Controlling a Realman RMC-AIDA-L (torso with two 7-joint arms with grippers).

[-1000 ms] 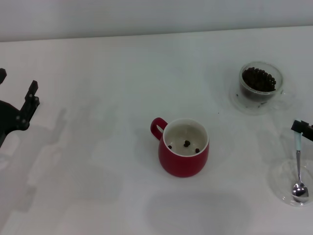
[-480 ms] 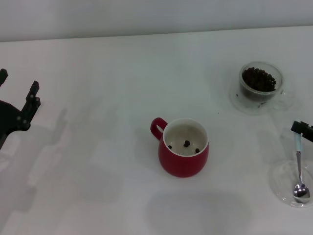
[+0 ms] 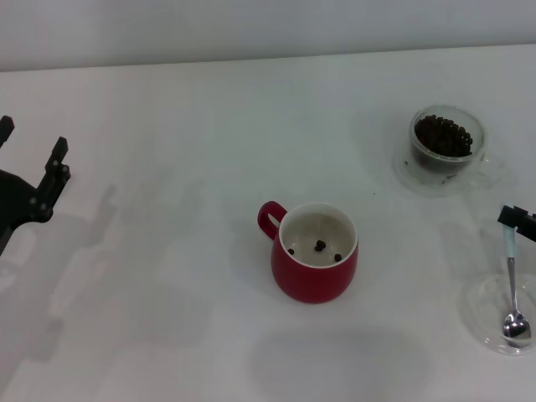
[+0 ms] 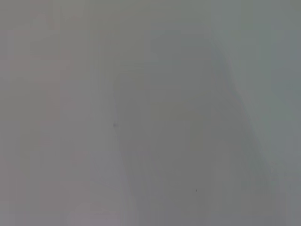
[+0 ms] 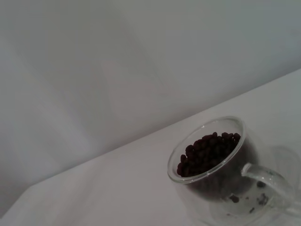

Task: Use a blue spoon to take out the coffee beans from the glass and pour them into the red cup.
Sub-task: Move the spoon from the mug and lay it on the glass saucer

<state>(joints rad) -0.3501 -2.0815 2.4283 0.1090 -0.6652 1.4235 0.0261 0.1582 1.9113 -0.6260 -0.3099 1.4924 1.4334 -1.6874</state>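
Step in hand, as I read it: right gripper has the blue spoon by the top of its pale handle, at the right edge of the head view, spoon hanging near vertical with the metal bowl down over or in a flat clear dish; can't tell whether the bowl touches it. Only the dark tip of that gripper is in frame, closed on the handle end. Whether this is pickup or put-down isn't readable from one frame. If another scoop is due: lift straight up to clear the dish, carry back to the glass, which sits on its clear saucer base behind the dish at back right, heaped with coffee beans. Enter the heap at a shallow angle, level the bowl before lifting, travel slowly; the thin stem will pivot in a tip grip. The red cup is mid-table, well apart from the glass, handle toward the back left, three beans on its white floor, so most of the job remains. Left gripper is parked at the far left above the table, fingers spread, holding nothing.
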